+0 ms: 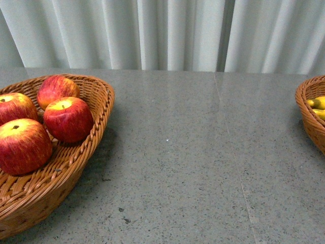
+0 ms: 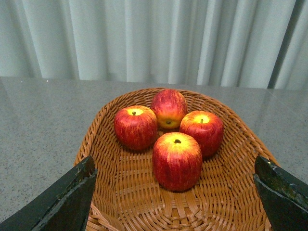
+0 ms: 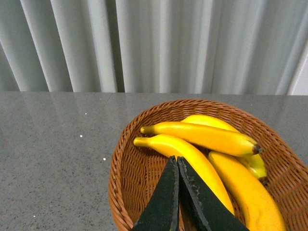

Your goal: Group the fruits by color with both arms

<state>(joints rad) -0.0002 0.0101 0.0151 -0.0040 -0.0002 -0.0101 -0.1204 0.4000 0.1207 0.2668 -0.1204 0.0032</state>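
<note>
1. Left wicker basket [image 1: 86, 152] holds four red apples [image 1: 68, 118], packed close.
2. Right basket [image 1: 307, 109] cut off at frame edge, bananas [image 1: 318, 105] inside.
3. Grey surface [image 1: 193, 157] between them.

Staged test bench, likely a lab, not a home.
We see a bare grey stone-look tabletop [image 1: 203, 152] and a plain pale pleated curtain [image 1: 167, 30] filling the frame's top.

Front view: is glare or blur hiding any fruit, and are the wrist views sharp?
Front view: sharp, soft light, the apples clear; the bananas are cut off by the frame edge, not by glare. Left wrist view: apples crisp, mild gloss. Right wrist view: bananas sharp, faint curtain reflection on the table.
</note>
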